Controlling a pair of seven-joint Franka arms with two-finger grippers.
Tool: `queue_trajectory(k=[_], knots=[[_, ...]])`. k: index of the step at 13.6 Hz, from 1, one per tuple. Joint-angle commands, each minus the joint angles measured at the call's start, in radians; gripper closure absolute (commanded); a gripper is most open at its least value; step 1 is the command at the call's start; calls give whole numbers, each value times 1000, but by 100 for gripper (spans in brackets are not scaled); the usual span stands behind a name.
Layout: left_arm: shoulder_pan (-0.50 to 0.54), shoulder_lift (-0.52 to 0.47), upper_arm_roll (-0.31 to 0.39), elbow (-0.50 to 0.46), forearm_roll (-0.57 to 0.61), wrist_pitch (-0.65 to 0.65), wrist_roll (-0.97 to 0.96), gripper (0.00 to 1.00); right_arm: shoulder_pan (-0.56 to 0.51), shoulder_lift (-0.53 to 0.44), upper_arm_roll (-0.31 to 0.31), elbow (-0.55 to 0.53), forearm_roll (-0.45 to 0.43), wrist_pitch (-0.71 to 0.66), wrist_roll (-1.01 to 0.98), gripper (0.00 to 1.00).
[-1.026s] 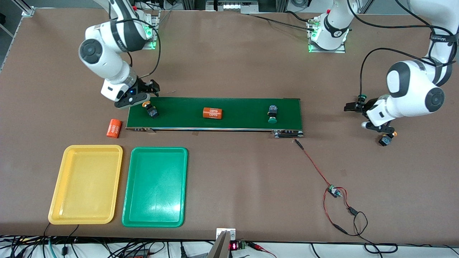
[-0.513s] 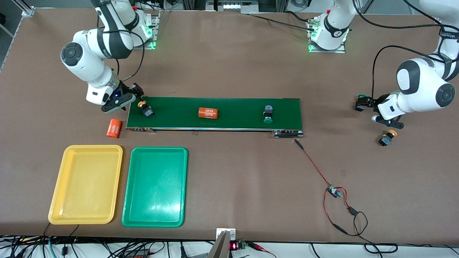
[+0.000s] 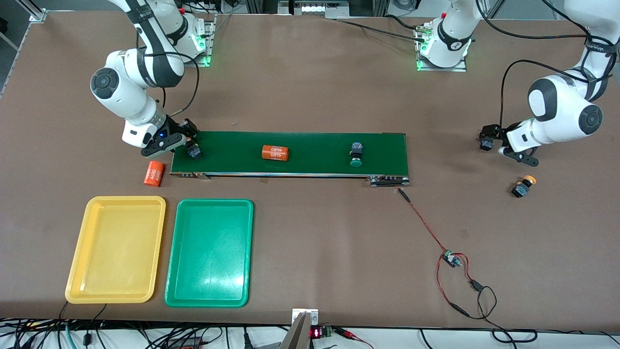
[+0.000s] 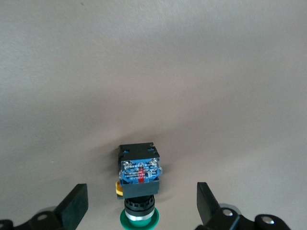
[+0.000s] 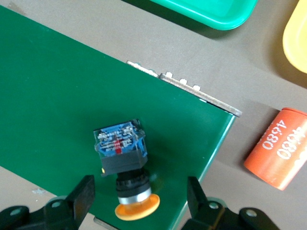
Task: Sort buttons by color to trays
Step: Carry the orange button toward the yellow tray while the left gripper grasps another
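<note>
A yellow-orange-capped button (image 5: 122,158) lies on its side on the dark green belt (image 5: 57,91), at the end toward the right arm. My right gripper (image 5: 140,201) stands open astride its cap without touching; in the front view this gripper (image 3: 186,139) is just above that button (image 3: 195,151). A green-capped button (image 4: 139,179) lies on the bare table between the open fingers of my left gripper (image 4: 141,208), at the left arm's end (image 3: 486,142). Another green button (image 3: 356,155) rides the belt. A second yellow-orange button (image 3: 523,187) lies on the table. The yellow tray (image 3: 116,249) and green tray (image 3: 209,252) hold nothing.
One orange cylinder (image 3: 275,152) lies on the belt, another (image 3: 154,173) on the table off the belt's end, beside my right gripper. A red-and-black cable with a small board (image 3: 450,259) runs from the belt's other end toward the front camera.
The cylinder and the buttons on the belt have drifted toward the right arm's end. My right gripper swung out, came back over the yellow-orange button and narrowed slightly. The left arm shifted.
</note>
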Motion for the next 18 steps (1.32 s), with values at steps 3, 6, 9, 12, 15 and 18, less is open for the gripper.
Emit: queue_trajectory(k=[3, 6, 9, 12, 15, 18], knots=[[15, 1, -15, -53, 19, 84, 57, 0, -1, 34, 8, 11, 6, 43, 15, 36], [23, 5, -15, -105, 19, 187, 96, 0, 1, 43, 8, 24, 7, 43, 15, 45], [21, 4, -16, -103, 19, 189, 169, 27, -1, 42, 8, 28, 9, 35, 16, 71], [27, 4, -16, -103, 19, 190, 237, 85, -8, 14, 5, 80, 10, -38, 56, 84], [31, -2, -16, -102, 19, 190, 240, 100, -74, 43, -6, 317, -11, -297, 56, 84], [18, -64, -48, -90, 17, 177, 235, 100, -130, 147, -9, 511, -178, -354, 43, 84]])
